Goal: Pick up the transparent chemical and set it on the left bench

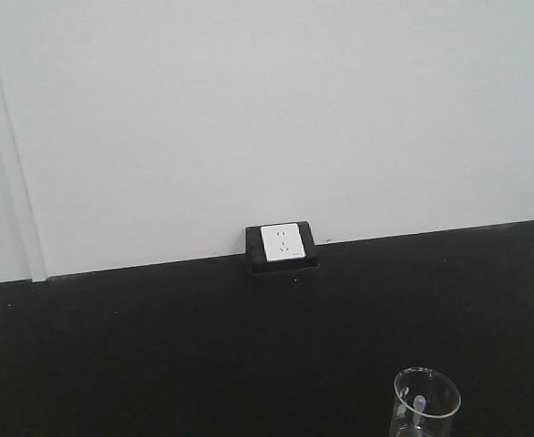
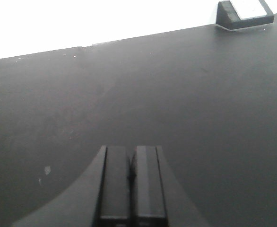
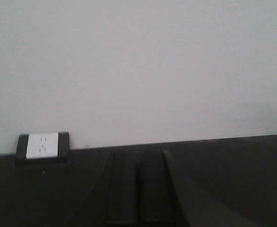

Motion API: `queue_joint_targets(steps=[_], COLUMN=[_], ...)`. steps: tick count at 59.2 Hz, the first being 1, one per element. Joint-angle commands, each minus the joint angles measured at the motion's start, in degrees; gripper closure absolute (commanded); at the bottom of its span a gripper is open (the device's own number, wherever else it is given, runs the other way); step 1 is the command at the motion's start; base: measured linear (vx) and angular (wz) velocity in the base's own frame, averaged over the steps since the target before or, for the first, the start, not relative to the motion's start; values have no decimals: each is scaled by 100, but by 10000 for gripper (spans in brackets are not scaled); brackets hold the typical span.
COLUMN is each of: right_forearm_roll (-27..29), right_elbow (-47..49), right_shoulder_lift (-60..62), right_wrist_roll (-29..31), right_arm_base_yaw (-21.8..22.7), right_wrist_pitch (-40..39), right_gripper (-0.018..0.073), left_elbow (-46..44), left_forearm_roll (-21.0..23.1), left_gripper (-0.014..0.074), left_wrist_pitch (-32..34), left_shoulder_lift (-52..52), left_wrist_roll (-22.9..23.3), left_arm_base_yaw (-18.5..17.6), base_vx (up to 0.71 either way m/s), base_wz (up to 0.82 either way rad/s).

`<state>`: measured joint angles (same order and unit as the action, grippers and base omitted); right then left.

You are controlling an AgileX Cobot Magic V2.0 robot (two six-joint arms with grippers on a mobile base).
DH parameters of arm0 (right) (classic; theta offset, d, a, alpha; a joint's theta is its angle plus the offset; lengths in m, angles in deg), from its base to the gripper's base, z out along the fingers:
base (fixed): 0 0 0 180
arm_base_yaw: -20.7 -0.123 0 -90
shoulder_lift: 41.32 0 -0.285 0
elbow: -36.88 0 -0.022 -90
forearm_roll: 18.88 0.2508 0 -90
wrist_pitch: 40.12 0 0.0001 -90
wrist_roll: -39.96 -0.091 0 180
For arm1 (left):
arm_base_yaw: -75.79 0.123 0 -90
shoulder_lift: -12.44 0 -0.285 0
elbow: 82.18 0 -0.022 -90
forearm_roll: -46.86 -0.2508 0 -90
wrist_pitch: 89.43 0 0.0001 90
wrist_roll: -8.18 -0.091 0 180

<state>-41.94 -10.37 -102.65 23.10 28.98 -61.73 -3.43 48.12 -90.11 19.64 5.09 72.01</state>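
Standing at 5 o'clock in the front view, the beaker point(image 1: 426, 401) showed only its rim, spout and upper wall. Its base was cut off by the frame edge, so its footing could not be confirmed. Pale glints showed on its glass. It was upright and apart from both arms.

The worktop point(image 1: 158, 355) around it was matt black and met a white wall point(image 1: 249, 109). A socket point(image 1: 282, 242) in a black housing sat at the wall's foot, toward 12 o'clock from centre.

Left gripper point(image 2: 130, 151): fingers pressed together, nothing between them, held over bare worktop, with the socket far off at 1 o'clock in its own view. Right gripper point(image 3: 136, 158): fingers likewise drawn together around only a thin seam, empty, aimed at the wall with the socket at 8 o'clock. Neither wrist view caught the beaker, and the left arm was at rest while the right was moving, rather than set for a grasp.

Judgement: the grab was not yet begun. The beaker lay on the right side, so the right arm looked the likelier one to take it, and it would have to spread its fingers first. The left bench was not in view.
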Motion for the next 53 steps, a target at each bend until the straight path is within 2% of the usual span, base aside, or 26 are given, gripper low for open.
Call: queue_joint_targets(steps=[1, 8, 16, 23, 33, 43, 53], right_forearm_roll=[-997, -2125, -3433, -4423, -4434, -4421, -4394], right_elbow=[387, 432, 306, 260, 260, 266, 266], right_shoulder_lift=[-342, -719, -1188, -1648, -2210, -2648, -3030], right_wrist_roll=[-114, -591, -1890, -2138, -2020, -1407, -1180], right_arm_base_yaw=[41, 41, 41, 41, 41, 41, 41], right_wrist_pitch=[-598, -806, -1311, -1927, -2469, -2710, -3034], right_gripper=[402, 270, 120, 68, 67, 67, 67], left_elbow=[93, 93, 93, 93, 93, 93, 93], left_forearm_roll=[4, 4, 4, 4, 4, 4, 4], left_gripper=[600, 600, 600, 600, 600, 600, 600], left_wrist_pitch=[449, 449, 449, 449, 449, 449, 449], left_shoulder_lift=[-110, -110, -110, -110, -110, -110, -110], left_wrist_roll=[45, 45, 45, 45, 45, 45, 45], left_arm_base_yaw=[-10, -10, -10, -10, -10, -10, -10], base_vx=[0, 0, 0, 0, 0, 0, 0], base_wz=[0, 0, 0, 0, 0, 0, 0])
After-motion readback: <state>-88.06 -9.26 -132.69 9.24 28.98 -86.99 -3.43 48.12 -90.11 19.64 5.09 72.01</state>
